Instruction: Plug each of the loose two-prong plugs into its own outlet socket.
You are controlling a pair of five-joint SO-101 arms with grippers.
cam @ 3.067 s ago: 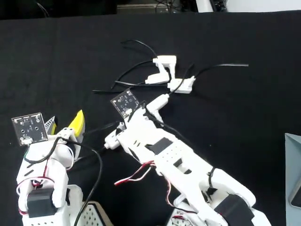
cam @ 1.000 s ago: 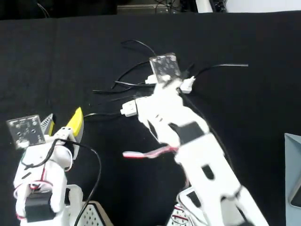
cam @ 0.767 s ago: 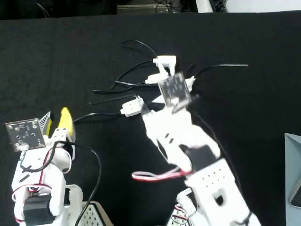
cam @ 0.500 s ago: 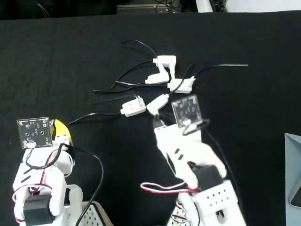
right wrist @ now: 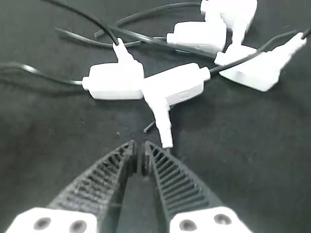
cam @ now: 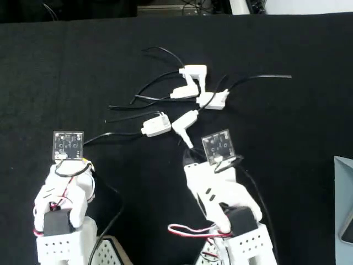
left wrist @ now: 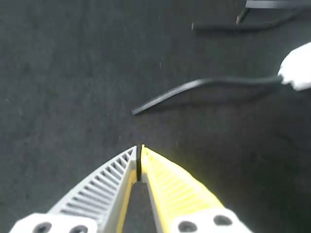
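Note:
Several white plugs and socket pieces with black cords lie clustered mid-table. One white plug (cam: 156, 124) (right wrist: 114, 80) lies at the cluster's near left, touching a white piece (cam: 185, 120) (right wrist: 175, 87) whose thin stem points toward my right gripper. Farther back lie more white pieces (cam: 193, 72) (cam: 183, 91) (cam: 214, 99). My right gripper (right wrist: 141, 145) is shut and empty, a short way in front of that stem. My left gripper (left wrist: 140, 148) is shut and empty over bare cloth, near the loose end of a black cord (left wrist: 204, 87) (cam: 105, 135).
A black cloth (cam: 287, 127) covers the whole table. Black cords (cam: 160, 52) loop out from the cluster to the left and far side, and one runs right (cam: 265, 77). A grey-blue object (cam: 345, 199) stands at the right edge.
The right arm left a white plug at the cluster's near left and drew back toward the near edge. The left arm swung right and its fingers closed.

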